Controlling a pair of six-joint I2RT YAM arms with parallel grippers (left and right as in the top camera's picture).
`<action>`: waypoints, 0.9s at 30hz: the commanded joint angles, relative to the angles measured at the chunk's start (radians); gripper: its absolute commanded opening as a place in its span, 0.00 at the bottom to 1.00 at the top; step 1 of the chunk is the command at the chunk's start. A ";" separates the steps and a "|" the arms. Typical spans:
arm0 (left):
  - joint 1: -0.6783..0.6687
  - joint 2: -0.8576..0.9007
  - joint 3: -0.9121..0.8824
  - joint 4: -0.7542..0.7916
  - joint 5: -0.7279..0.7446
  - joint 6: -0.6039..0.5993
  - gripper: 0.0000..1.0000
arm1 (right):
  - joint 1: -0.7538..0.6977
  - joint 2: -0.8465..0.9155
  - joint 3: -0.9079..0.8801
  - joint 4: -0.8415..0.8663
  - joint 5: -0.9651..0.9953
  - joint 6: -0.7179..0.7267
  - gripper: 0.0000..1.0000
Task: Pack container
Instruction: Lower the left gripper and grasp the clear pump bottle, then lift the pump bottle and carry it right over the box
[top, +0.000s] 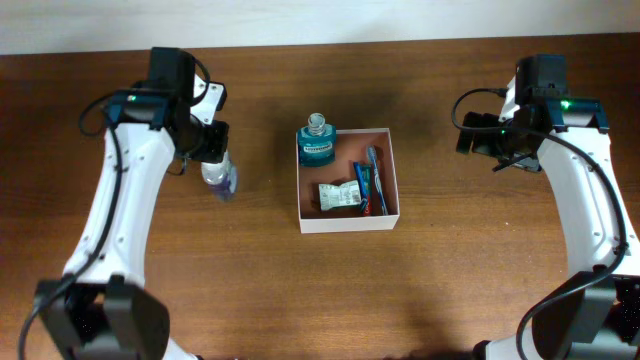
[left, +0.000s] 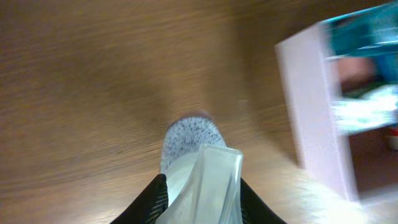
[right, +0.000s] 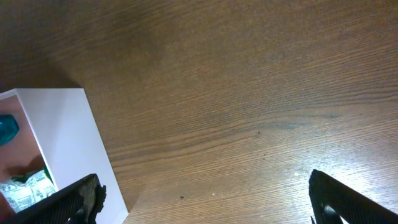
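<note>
one container (top: 350, 223) sits mid-worktop, a little toward the far edge. inside it i count one teal bottle (top: 317, 148) in its far-left corner, one crinkled packet (top: 340, 196), and slim blue-red pieces (top: 370, 182) too small to count. my left gripper (top: 214, 165) pinches a second, clear bottle (top: 221, 180) between the container and the left edge. my right gripper (right: 205, 205) is spread wide above the wood, nearer the right edge.

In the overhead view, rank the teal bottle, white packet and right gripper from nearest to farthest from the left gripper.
1. Teal bottle, in the container's far-left corner.
2. White packet, mid-container.
3. Right gripper, out past the container's right wall.
</note>
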 joint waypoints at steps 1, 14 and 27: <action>-0.022 -0.127 0.039 0.000 0.198 -0.066 0.24 | -0.004 -0.005 0.008 0.001 0.008 0.005 0.98; -0.215 -0.196 0.038 0.023 0.220 -0.201 0.22 | -0.004 -0.005 0.008 0.000 0.008 0.005 0.98; -0.438 -0.181 0.038 0.118 -0.106 -0.446 0.21 | -0.004 -0.005 0.008 0.000 0.009 0.005 0.98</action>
